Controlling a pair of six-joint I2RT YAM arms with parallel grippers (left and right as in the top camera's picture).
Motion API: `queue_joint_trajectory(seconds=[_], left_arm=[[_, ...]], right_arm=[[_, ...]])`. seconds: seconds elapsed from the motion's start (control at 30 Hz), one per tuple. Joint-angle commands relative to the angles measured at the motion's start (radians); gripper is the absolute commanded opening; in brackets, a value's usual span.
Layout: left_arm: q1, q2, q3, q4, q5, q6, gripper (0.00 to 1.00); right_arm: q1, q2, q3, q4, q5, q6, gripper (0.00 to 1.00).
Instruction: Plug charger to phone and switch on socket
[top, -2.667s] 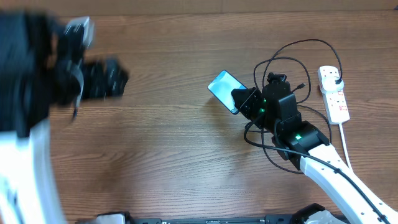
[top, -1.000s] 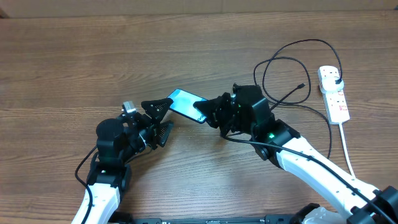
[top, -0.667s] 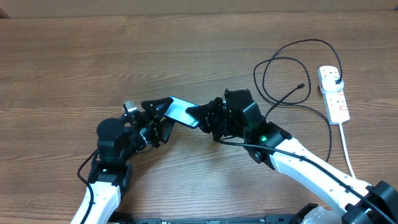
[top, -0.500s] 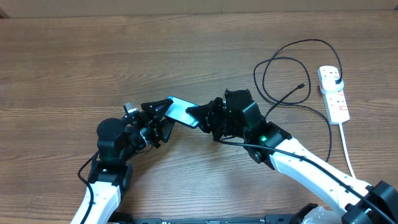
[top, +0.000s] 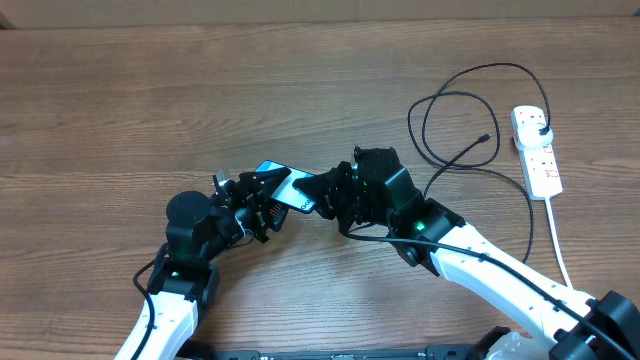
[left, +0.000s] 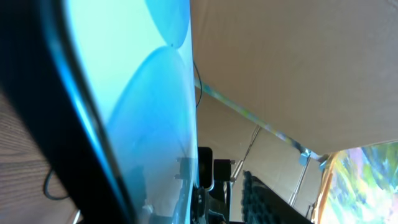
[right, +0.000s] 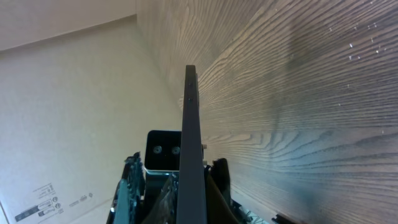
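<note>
**Overhead: one phone between two end effectors**

Overhead, a single phone (top: 283, 184) sits near the middle of the desk (top: 150, 100), tilted, with one arm at each end. The right end effector (top: 318, 192) is closed on the phone's right end. In the right wrist view the phone (right: 191, 155) shows edge-on as a thin dark strip running up from the bottom of the frame. The left end effector (top: 258, 192) is at the phone's left end, its fingers on either side of it. They are not clamped on it yet, only around it. In the left wrist view the light blue screen (left: 124, 124) fills the left half of the frame, very close.

There is one charger (top: 505, 65). Its black cable lies in loose loops on the right of the desk, well apart from the phone, and its small tip lies free inside the loops. There is one white socket (top: 537, 155) by the right edge, with a white plug in its far end.
</note>
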Motion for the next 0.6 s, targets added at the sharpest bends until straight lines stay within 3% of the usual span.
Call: queue_joint_trajectory(seconds=[0.0, 0.4, 0.5, 0.57], left_arm=[[-0.009, 0.008, 0.003, 0.005, 0.010, -0.009, 0.43], [-0.009, 0.008, 0.003, 0.003, -0.006, -0.007, 0.10], [-0.009, 0.008, 0.003, -0.002, -0.010, -0.002, 0.09], [-0.009, 0.008, 0.003, -0.014, -0.018, -0.002, 0.14]], right_arm=[[0.003, -0.010, 0.014, 0.020, -0.026, -0.010, 0.04], [0.003, -0.010, 0.014, 0.019, -0.042, -0.010, 0.04], [0.003, -0.010, 0.015, 0.019, -0.053, -0.010, 0.04], [0.003, -0.010, 0.014, 0.019, -0.056, -0.011, 0.04]])
